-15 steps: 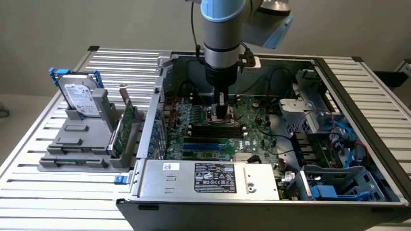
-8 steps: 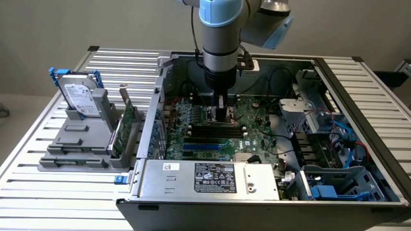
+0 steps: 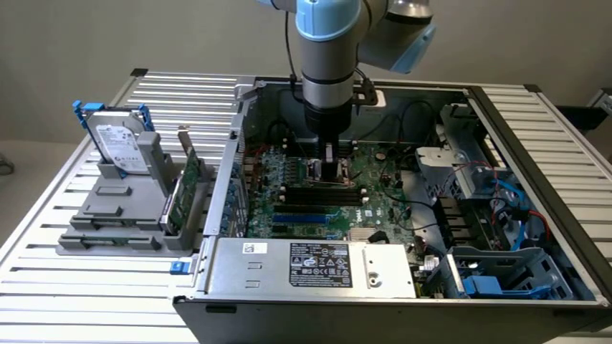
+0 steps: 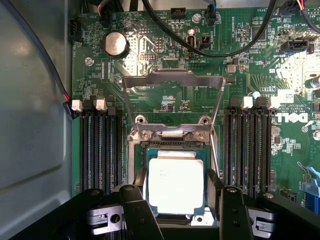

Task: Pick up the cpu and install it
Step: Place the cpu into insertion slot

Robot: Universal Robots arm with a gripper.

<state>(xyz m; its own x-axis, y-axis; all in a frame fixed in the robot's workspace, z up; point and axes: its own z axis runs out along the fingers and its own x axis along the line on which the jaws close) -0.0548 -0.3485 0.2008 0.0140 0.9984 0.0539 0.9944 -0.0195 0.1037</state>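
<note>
The cpu, a small square chip with a pale metal top and a green rim, sits level directly over the dark socket on the green motherboard. My gripper straddles it, with the black fingertips pressed against its two opposite edges. The socket's metal load frame stands swung up and open behind the chip. In the exterior view my gripper reaches straight down into the open computer case, low over the board's middle. I cannot tell whether the chip rests in the socket or hovers just above it.
Black memory slots flank the socket on both sides, and black cables loop across the board beyond it. A grey stand at the exterior view's left holds a hard drive in a blue bracket and a green card.
</note>
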